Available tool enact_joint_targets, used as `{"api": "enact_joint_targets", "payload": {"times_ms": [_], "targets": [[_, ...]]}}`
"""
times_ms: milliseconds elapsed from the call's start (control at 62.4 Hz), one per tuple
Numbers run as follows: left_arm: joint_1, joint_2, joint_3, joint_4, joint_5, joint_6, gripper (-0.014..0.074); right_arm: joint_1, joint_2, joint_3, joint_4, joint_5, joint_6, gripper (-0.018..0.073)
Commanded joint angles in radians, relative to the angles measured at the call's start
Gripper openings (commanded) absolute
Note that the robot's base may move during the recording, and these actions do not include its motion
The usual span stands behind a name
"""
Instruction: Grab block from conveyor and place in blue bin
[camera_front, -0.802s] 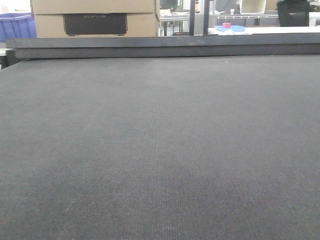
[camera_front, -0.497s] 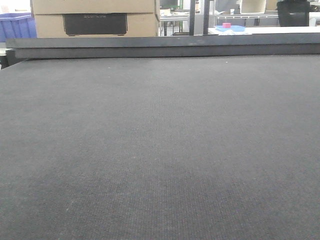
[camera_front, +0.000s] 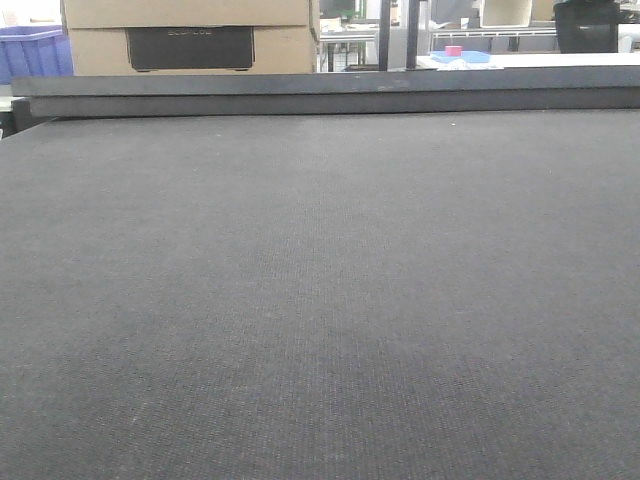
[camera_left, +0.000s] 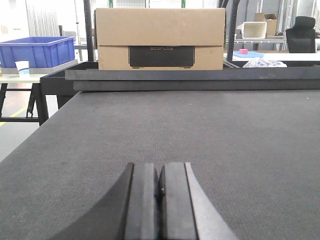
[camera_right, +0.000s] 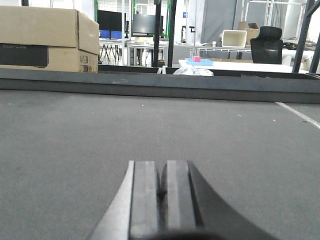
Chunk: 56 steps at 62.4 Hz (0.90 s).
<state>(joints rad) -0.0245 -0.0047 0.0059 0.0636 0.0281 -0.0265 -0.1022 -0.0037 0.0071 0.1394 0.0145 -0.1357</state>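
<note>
Two earlier front views match the present one: the conveyor (camera_front: 320, 300) shows the same bare weave, and the dark rail (camera_front: 320, 95) at its far edge stays where it was at twelve o'clock. The belt is a broad flat sheet of dark grey, finely woven fabric, matte and slightly speckled with lint, and it fills most of each view. The left gripper (camera_left: 159, 200) sits low over the belt at six o'clock of its wrist view, its two flat, dark, smooth-faced fingers pressed together with nothing between them. The right gripper (camera_right: 162, 195) is the same, its fingers meeting along a thin seam. The blue bin (camera_left: 37, 50), a rectangular ribbed plastic crate, stands off the belt at ten o'clock of the left wrist view on a pale table, with a white paper cup (camera_left: 21, 67) just beside it. A plain brown cardboard box (camera_left: 160, 37) with a black printed panel stands behind the rail at twelve o'clock. A black office chair (camera_right: 265, 42) stands far back at two o'clock of the right wrist view.
</note>
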Motion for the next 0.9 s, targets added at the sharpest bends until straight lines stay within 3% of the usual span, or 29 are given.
{"api": "enact_joint_targets", "payload": {"times_ms": [0,96,176,273,401,577,786,882], "targets": [[0.003,0.005,-0.006,-0.002,-0.049,-0.004,-0.0111,-0.005,0.004,-0.007,-0.003,-0.084,-0.005,-0.0162],[0.003,0.005,-0.012,-0.002,-0.048,-0.004,-0.0111,-0.005,0.004,-0.015,-0.003,-0.106,-0.005,-0.0162],[0.003,0.005,-0.078,-0.002,-0.020,-0.004,-0.0111,-0.005,0.004,-0.088,-0.003,-0.027,-0.005,-0.0162],[0.003,0.005,-0.185,0.001,0.094,-0.004,-0.0111,-0.005,0.004,-0.200,-0.003,0.078,-0.005,-0.0162],[0.003,0.101,-0.378,0.001,0.295,-0.004,-0.0111,-0.005,0.059,-0.348,-0.003,0.222,-0.005,-0.0162],[0.003,0.343,-0.633,0.001,0.524,-0.004,-0.0111,-0.005,0.289,-0.555,-0.003,0.460,-0.005,-0.0162],[0.003,0.727,-0.949,-0.005,0.996,-0.004,-0.0111,-0.005,0.613,-0.814,-0.003,0.780,-0.005,-0.0162],[0.003,0.866,-1.042,-0.006,1.113,-0.004,-0.0111,-0.005,0.754,-0.902,-0.003,0.951,-0.005,-0.0162]]}}
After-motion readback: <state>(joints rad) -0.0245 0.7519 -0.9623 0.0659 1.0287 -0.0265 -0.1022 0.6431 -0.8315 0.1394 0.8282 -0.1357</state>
